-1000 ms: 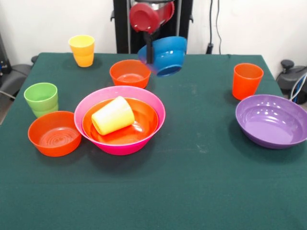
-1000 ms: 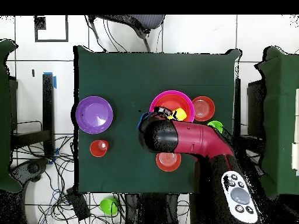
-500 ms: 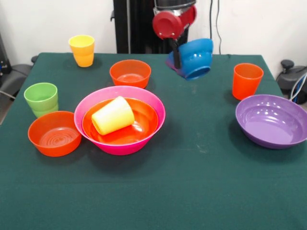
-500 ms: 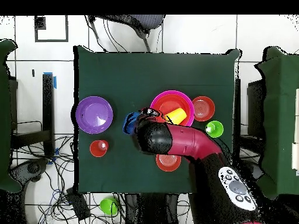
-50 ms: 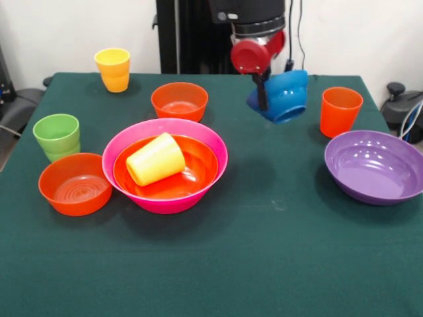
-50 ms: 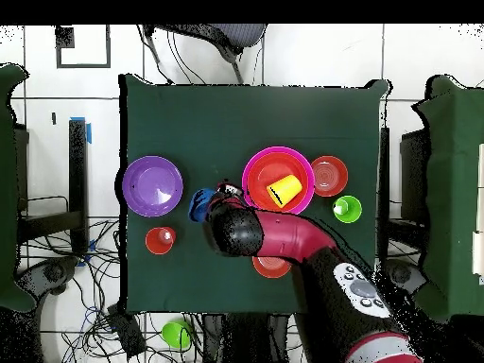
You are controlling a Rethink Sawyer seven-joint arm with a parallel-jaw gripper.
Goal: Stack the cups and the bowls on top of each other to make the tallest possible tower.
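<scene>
While the fingers (image 5: 263, 92) clamp the rim of the small blue bowl (image 5: 283, 96), that bowl hangs tilted in the air above the bench (image 5: 264, 264), clear of its green cloth. In the front view, just to the right of the fingers stands the orange cup (image 5: 340, 111), with the purple bowl (image 5: 375, 166) lower and to the right of them. To their left sits a small orange bowl (image 5: 179, 100), and farther left the upright yellow cup (image 5: 114, 69). Below and left of the fingers rests the tower (image 5: 165, 165): the pink bowl holding a large orange bowl, with a yellow cup on its side inside. Beside it sit another small orange bowl (image 5: 75, 183) and the green cup (image 5: 57, 136).
</scene>
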